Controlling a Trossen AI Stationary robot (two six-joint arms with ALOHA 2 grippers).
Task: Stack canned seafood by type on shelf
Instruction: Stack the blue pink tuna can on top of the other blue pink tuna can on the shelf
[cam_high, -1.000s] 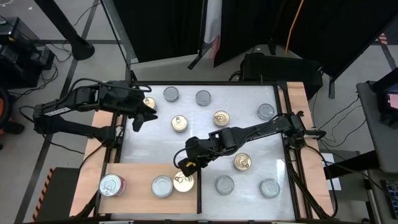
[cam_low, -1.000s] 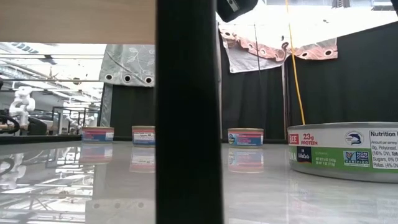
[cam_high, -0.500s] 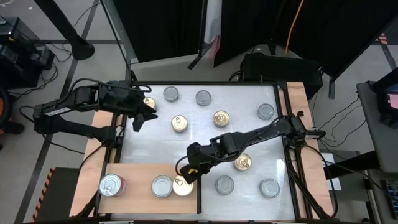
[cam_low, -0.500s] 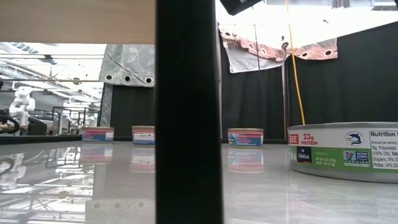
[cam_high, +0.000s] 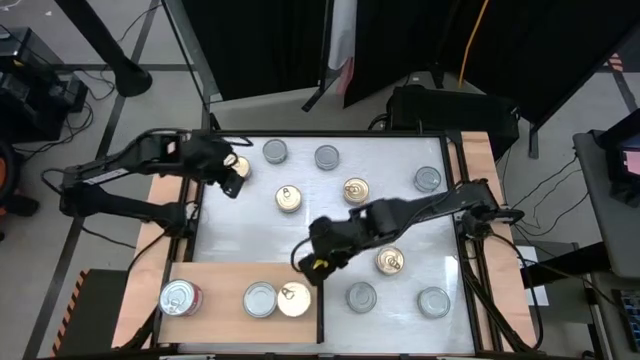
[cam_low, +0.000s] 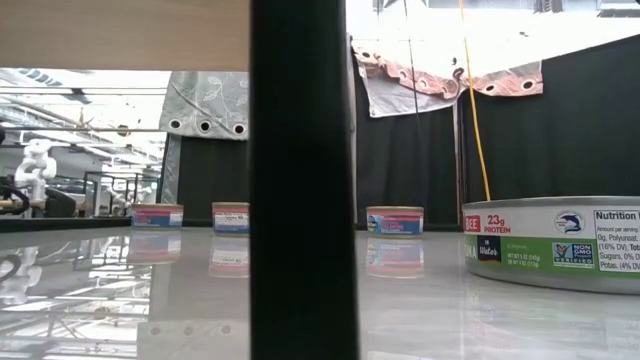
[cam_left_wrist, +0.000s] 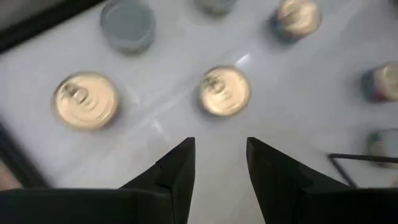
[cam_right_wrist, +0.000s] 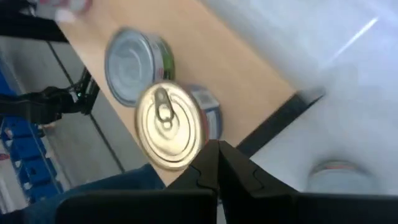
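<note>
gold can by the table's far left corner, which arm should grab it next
Left. The left gripper hovers open right beside that gold can. The right gripper is shut and empty near the shelf, beside the gold-lid can resting there, much farther away.

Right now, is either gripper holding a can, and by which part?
No. The right gripper is shut and empty, clear of the gold-lidded can on the shelf; the left gripper is open.

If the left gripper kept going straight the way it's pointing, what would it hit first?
Probably the gold-lidded can: it sits just beyond the gap between the left gripper's open fingers, though depth is hard to judge.
</note>
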